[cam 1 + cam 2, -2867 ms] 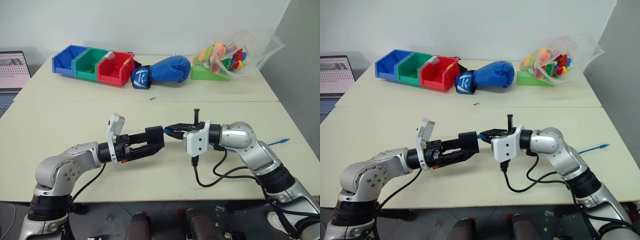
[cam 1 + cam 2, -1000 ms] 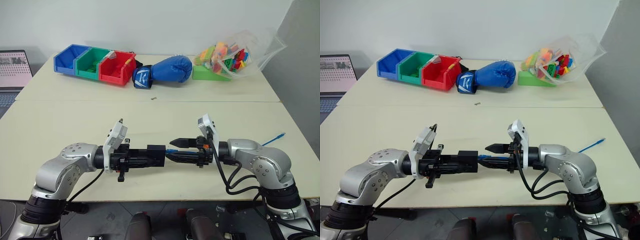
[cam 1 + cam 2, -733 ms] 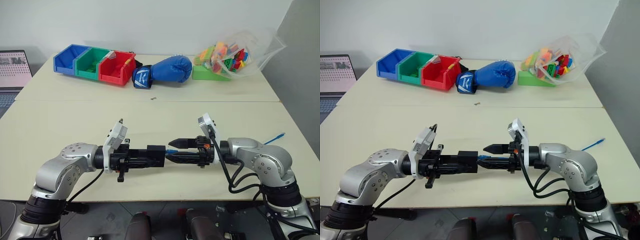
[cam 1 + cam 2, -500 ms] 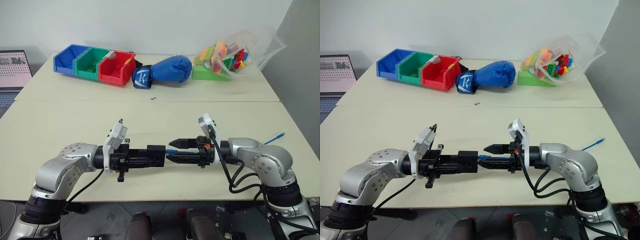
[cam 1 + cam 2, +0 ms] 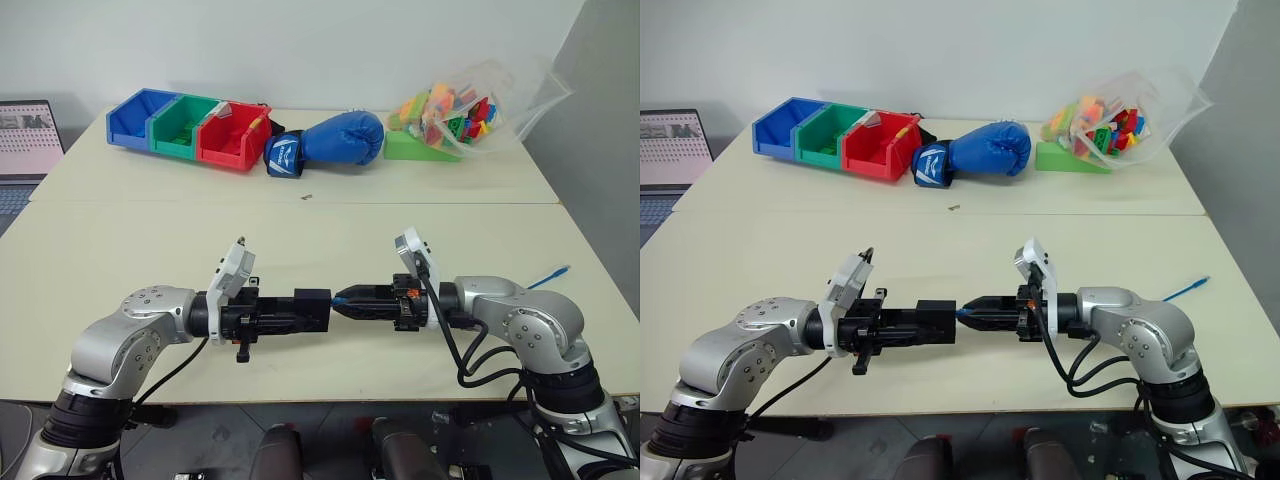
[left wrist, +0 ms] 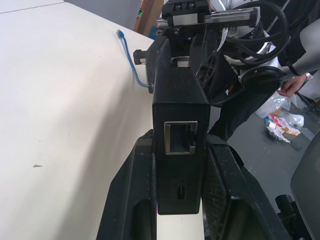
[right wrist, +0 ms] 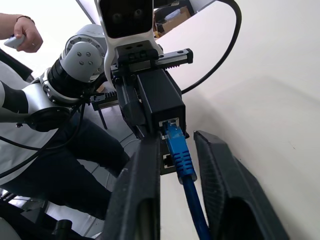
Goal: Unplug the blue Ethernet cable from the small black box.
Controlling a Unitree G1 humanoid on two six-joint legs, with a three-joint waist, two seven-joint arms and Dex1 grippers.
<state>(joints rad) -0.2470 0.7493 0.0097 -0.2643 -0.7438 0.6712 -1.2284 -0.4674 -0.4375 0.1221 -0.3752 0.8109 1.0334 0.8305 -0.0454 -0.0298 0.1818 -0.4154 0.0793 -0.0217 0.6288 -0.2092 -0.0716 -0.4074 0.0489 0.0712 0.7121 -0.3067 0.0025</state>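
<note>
The cream table point(image 5: 150, 230) carries everything, and places here are given from the small black box point(image 5: 311, 310), which is held above the table's near edge, between the two arms. Far behind the box, along the table's back edge, stands a row of bins, blue point(image 5: 137, 118), green point(image 5: 181, 125) and red point(image 5: 231, 135). Just to the right of them lies a blue boxing glove point(image 5: 330, 139), and further right a clear bag of coloured bricks point(image 5: 462, 110) sits on a green wedge. A laptop point(image 5: 25, 140) stands off the table's far left corner.

The left gripper point(image 6: 177, 172) reaches in from the box's left side, its two black fingers pressed against the box's opposite flanks, so it is pinching the box and holding it clear of the tabletop. An empty port on the box faces that arm's wrist camera.

The right gripper point(image 5: 350, 300) comes in from the box's right side, its fingers drawn together around the blue Ethernet cable point(image 7: 181, 160) right at the plug. In the right wrist view the plug sits in the box's socket. The cable's other end point(image 5: 556, 272) lies on the table well to the right of the box, near the table's right edge.

A person's hand point(image 7: 22, 31) appears beyond the left arm in the right wrist view.
</note>
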